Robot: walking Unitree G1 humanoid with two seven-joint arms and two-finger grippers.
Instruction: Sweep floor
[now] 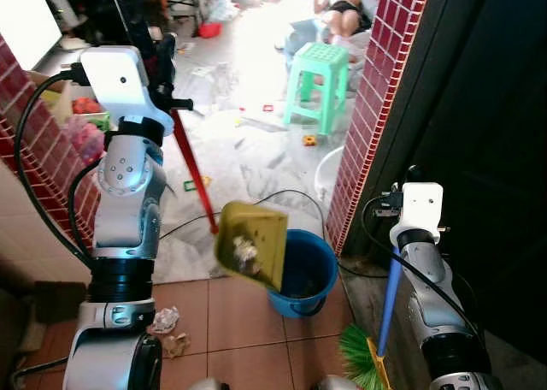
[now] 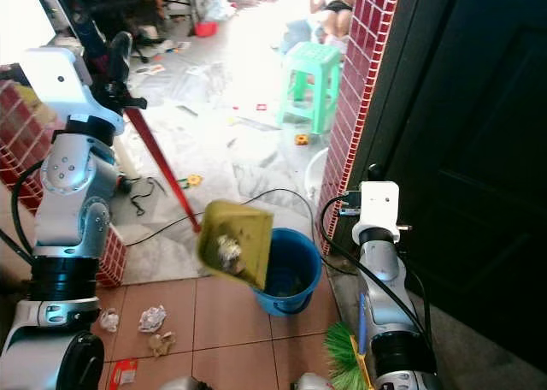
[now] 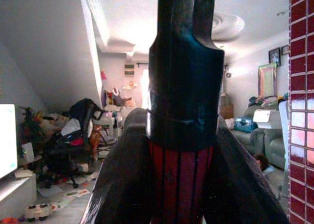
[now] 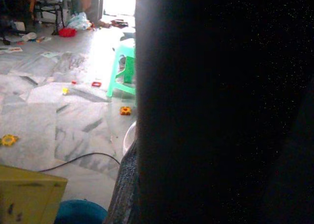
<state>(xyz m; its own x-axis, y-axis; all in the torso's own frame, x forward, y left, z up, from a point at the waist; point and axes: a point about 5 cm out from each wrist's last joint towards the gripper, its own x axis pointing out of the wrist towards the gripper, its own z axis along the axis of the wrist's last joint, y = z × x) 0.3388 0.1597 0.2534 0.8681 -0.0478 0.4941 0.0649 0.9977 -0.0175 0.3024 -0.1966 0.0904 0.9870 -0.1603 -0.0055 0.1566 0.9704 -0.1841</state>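
Dustpan: your yellow dustpan (image 1: pixel 254 243) hangs tilted above the rim of the blue bucket (image 1: pixel 305 273), with a clump of litter on its face.
Handle: a red handle (image 1: pixel 193 174) runs from the pan up to your raised left arm.
Left end effector: your left end effector (image 1: pixel 164 61) is closed around the handle's black top; the left wrist view shows both fingers (image 3: pixel 117 184) pressed against it.
Broom: the green bristles (image 1: pixel 362 357) and blue stick (image 1: pixel 389 304) sit low beside your right arm.
Right end effector: you cannot tell its state; its wrist view is mostly dark.
Floor: crumpled paper (image 2: pixel 152 318) lies on the terracotta tiles (image 1: pixel 231 322) near the bucket.
Beyond: a green stool (image 1: pixel 318 84) stands on the marble floor past the red brick pillar (image 1: pixel 376 108).
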